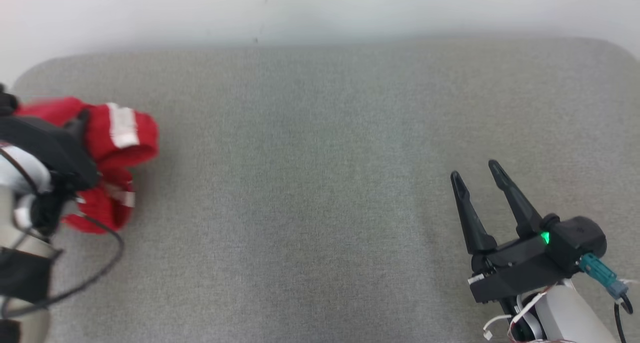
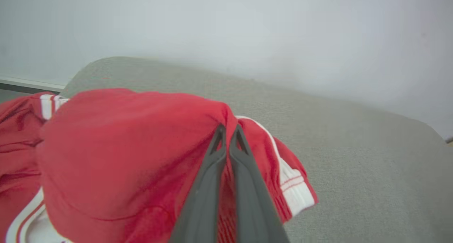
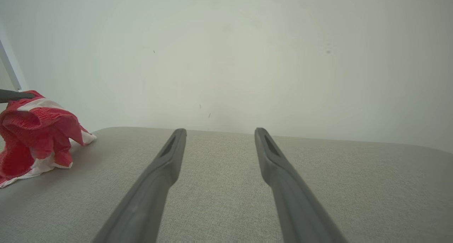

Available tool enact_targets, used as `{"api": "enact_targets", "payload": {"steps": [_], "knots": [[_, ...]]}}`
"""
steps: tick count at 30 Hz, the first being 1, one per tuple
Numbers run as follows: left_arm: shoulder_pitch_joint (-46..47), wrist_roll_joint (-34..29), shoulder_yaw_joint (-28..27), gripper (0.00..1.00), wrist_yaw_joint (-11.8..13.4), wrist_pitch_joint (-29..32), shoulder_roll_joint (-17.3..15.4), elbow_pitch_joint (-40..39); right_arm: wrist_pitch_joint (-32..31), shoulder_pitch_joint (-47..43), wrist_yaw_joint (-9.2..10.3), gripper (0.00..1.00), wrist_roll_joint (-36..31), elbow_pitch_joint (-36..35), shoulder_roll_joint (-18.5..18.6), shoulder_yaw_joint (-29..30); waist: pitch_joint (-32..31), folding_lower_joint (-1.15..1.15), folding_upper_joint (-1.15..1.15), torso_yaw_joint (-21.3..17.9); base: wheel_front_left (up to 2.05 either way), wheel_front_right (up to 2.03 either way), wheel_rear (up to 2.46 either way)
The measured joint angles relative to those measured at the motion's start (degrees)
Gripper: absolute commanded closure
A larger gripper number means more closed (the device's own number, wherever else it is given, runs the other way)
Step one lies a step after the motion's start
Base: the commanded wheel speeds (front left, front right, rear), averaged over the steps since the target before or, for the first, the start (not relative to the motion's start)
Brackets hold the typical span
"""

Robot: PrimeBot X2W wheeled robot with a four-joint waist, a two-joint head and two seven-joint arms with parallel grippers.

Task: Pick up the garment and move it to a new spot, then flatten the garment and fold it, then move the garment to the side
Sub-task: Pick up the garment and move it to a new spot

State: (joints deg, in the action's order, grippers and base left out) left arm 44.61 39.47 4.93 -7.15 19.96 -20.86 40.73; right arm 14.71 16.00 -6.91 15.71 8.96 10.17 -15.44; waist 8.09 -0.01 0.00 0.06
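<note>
No text, label, brand or number is showing legibly in any view. The garment (image 1: 107, 150) is carrying only plain white stripes, with no lettering to read.

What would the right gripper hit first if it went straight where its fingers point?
Its way looks free: the right gripper points across bare grey cushion toward the white wall, probably met first, depth unclear. The red garment lies off to its left.
</note>
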Motion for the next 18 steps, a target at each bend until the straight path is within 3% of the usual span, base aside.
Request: {"api": "enact_targets", "payload": {"steps": [2, 8, 18], "knots": [[-1.64, 1.24, 1.19, 1.00, 0.00, 0.41, 0.89, -2.50, 0.00, -0.73, 0.00, 0.00, 0.07, 0.07, 0.02, 0.18, -0.88, 0.00, 0.00, -0.18, 0.00, 0.00, 0.00], [-7.26, 9.91, 1.23, 1.00, 0.00, 1.12, 7.92, -9.53, 0.00, -2.73, 0.00, 0.00, 0.45, -0.20, 0.02, 0.47, -3.04, 0.00, 0.00, -1.61, 0.00, 0.00, 0.00], [-10.71, 13.03, 1.10, 1.00, 0.09, -3.41, 19.00, -13.90, 0.00, -2.99, 0.00, 0.00, 0.48, -1.47, -0.09, 0.49, -3.19, 0.00, 0.00, -5.79, 0.00, 0.00, 0.00]]}}
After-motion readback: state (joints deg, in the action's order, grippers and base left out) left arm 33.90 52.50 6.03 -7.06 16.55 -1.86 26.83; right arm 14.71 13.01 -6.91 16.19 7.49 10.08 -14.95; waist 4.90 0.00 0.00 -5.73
